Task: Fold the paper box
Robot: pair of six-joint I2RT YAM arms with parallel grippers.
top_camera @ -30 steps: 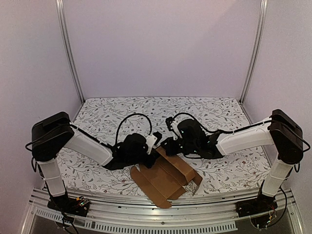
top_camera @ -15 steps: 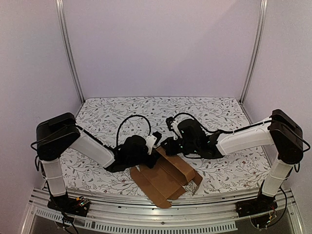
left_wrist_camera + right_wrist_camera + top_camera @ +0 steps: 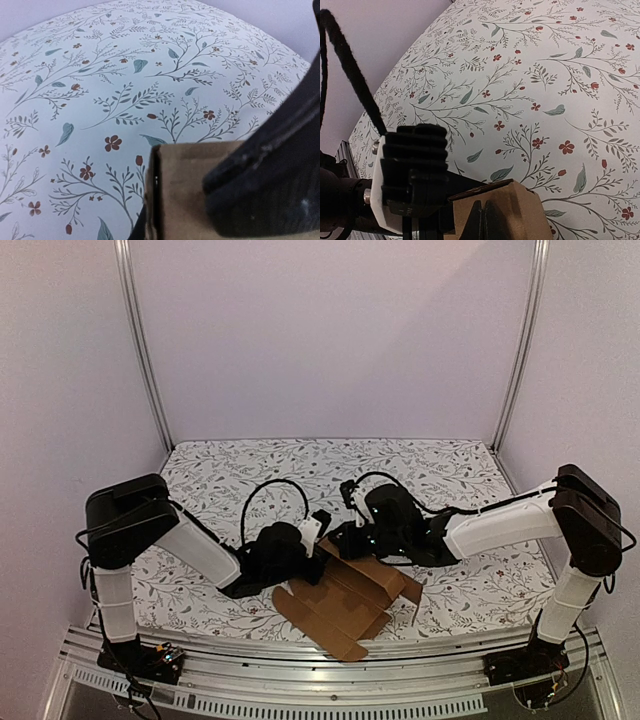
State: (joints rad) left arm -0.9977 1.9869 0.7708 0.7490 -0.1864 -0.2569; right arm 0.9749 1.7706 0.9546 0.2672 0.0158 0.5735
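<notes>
Gripped the box (image 3: 340, 605) with the left gripper (image 3: 315, 540), closed almost fully on a cardboard edge, probably to hold that wall up for folding. Set the right gripper (image 3: 345, 538) fully shut just beside the left, against the same far edge; could not tell whether pinching or only bracing. Found the rest of the box spread below and nearward of both grippers, half-formed, flaps splayed. Saw no brand, label or writing

Top external: fixed high at the near side, facing forward and down across the whole desk (image 3: 330, 465). Left and right wrist: held low and close over the desk, looking past own fingers (image 3: 270, 165). Shared by all three: paper box (image 3: 345, 605) edge and surrounding desk.
</notes>
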